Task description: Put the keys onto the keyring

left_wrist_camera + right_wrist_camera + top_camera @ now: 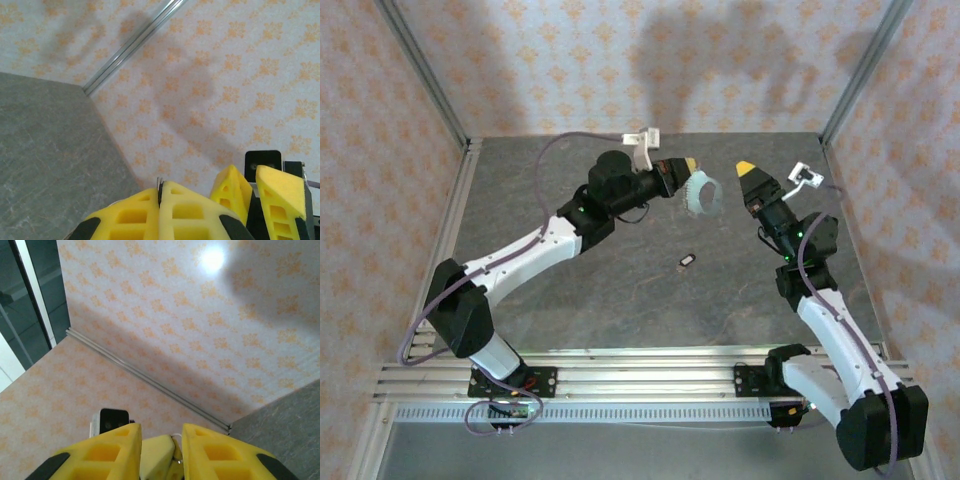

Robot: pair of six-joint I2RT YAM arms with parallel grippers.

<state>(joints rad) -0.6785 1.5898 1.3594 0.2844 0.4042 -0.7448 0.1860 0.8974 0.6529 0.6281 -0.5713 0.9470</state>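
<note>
Top external view has the left hand [690, 165] clenched on the keyring [691, 196] toward the tabletop's [570, 300] far edge, the right hand [747, 170] parted, the key [687, 262] lying mid-tabletop; pinched so thinly, the loop may twist or slip loose.

No lettering, label, brand mark, number or sign can be read on anything here. The wall [650, 60] beyond the left claw [692, 164] and the right claw [745, 168] bears a repeating orange ornament rather than writing. Behind the claws, the arms' white shells [520, 260] look plain at this sharpness.
</note>
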